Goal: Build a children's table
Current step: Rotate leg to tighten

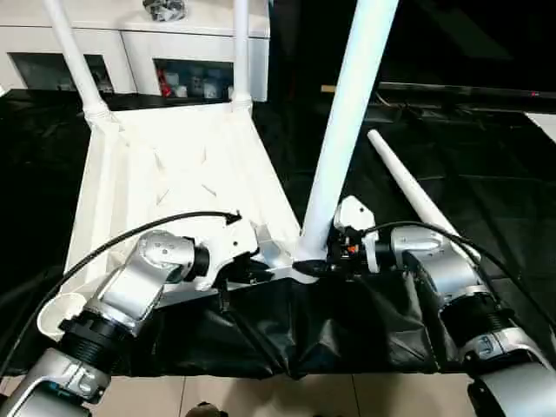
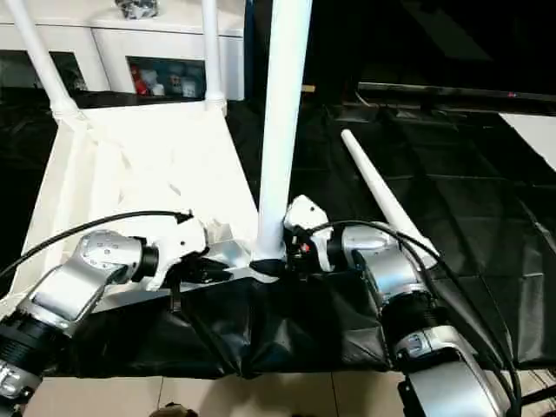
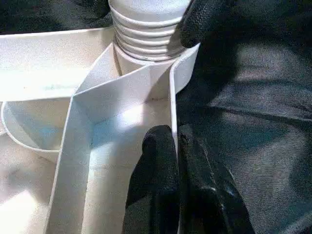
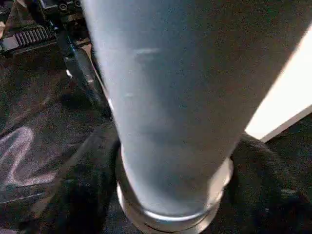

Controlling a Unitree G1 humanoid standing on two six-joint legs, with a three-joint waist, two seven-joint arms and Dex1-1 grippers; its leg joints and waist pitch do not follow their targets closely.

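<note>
Standing: three legs point(image 1: 347, 122) in tabletop point(image 1: 174, 174); one loose leg point(image 1: 408, 187) — flat.

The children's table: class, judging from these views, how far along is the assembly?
Done: two legs stand in the far corner sockets of the upturned top.
In hand: the right gripper has its jaws at the base of a third leg at the near corner, while the left gripper pinches the top's edge.
Left: the fourth leg lies loose on the black cover.

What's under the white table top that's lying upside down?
The table top lies on a big table's black cover, which sticks out all around it. What is right beneath the top stays hidden, because the top covers it.
</note>
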